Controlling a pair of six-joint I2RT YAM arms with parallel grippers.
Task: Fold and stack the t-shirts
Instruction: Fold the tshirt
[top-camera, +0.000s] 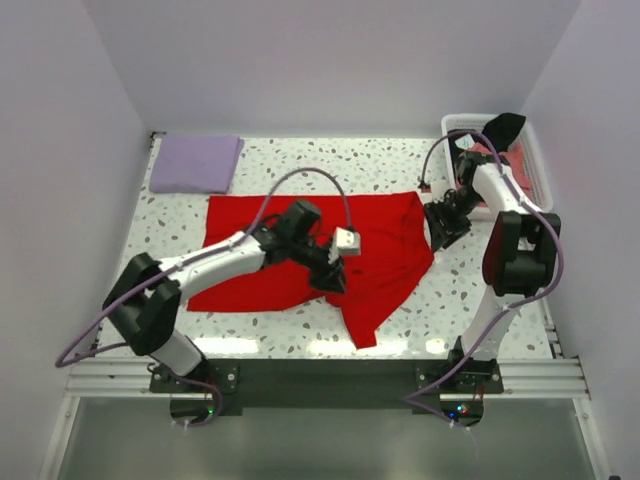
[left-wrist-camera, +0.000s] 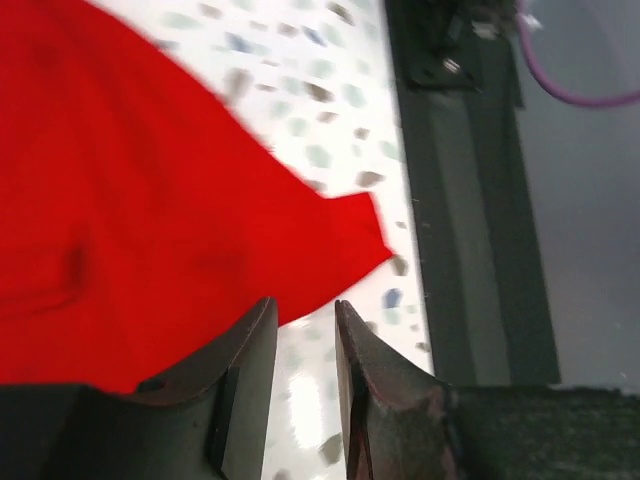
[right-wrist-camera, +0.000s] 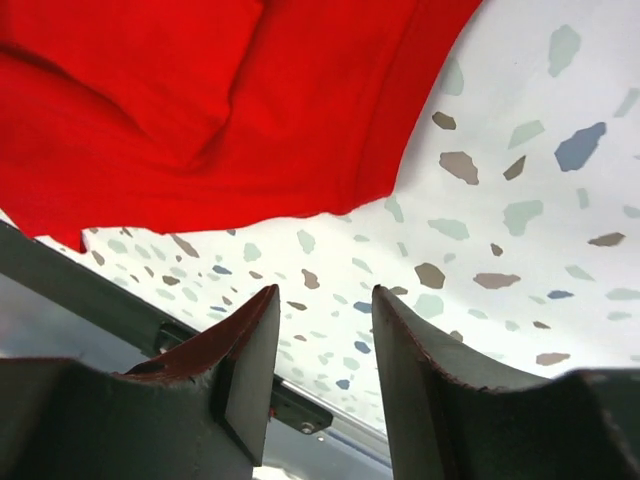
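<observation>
We've got the red t-shirt loosely spread across the middle of the desk, one corner trailing toward the near edge. Our left tool is over that near part, jaws slightly apart, nothing between them. The right tool is just off the shirt's right edge, jaws parted and empty. A folded lavender t-shirt lies back left; a black t-shirt drapes over the basket back right.

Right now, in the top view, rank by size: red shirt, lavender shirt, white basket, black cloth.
1. bright red cloth t-shirt
2. white slatted plastic basket
3. folded pale lavender shirt
4. black cloth
</observation>
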